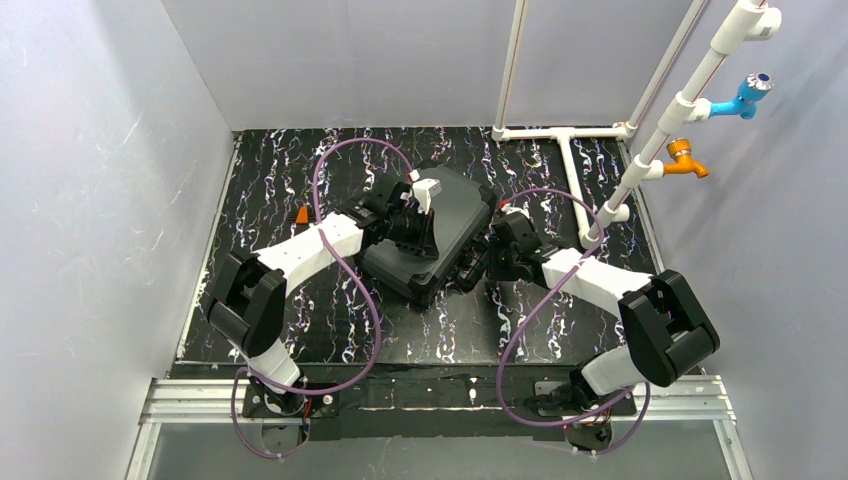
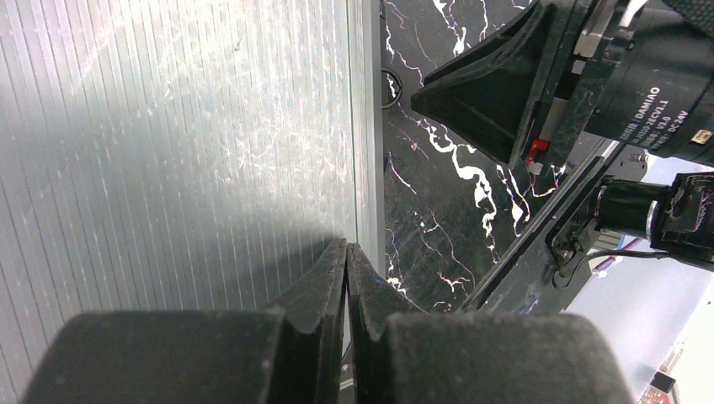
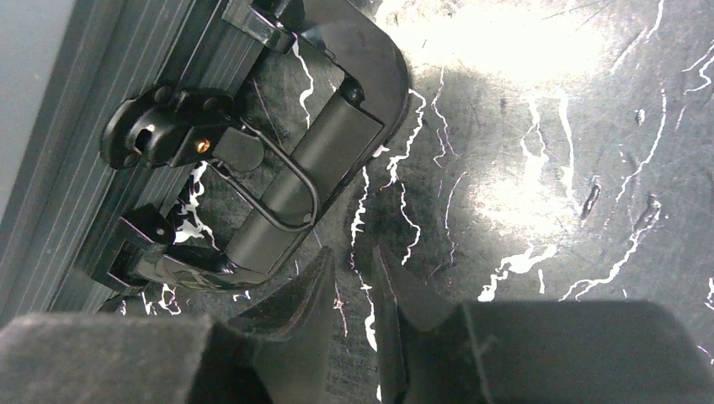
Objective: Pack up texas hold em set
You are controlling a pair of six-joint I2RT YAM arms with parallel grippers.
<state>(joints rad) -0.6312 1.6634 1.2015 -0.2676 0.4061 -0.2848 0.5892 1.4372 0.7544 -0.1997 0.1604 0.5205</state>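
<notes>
Case (image 1: 458,212) of the hold em set lies shut and flat mid-way across the black marbled table (image 1: 270,190), turned at an angle, handle side toward the right arm. No chips, decks or dice in sight, so judged packed inside

Left gripper (image 2: 346,263) sits over the ribbed lid (image 2: 168,168) near its edge, jaws fully together, gripping nothing. Closed tips make a blunt pusher, likely there to press the lid down or stop the case sliding. Actual contact with the lid cannot be confirmed

Right gripper (image 3: 354,273) is low over the table just beside the carry handle (image 3: 324,160), jaws a narrow slit apart, nothing between them. Probably placed there because the clasps are on that front edge

Round latch (image 3: 156,135) with a wire bail sits next to the handle, and the handle's end mount shows beyond it at the frame top. Cannot tell if the latch is snapped

Small orange piece (image 1: 301,214) lies on the table left of the case, well apart from it. Too small to identify, might be a stray marker

Judgement: packing is near done and the remaining step is fastening the clasps. Risk is the case skating on the smooth top if the left arm is not bearing down
</notes>
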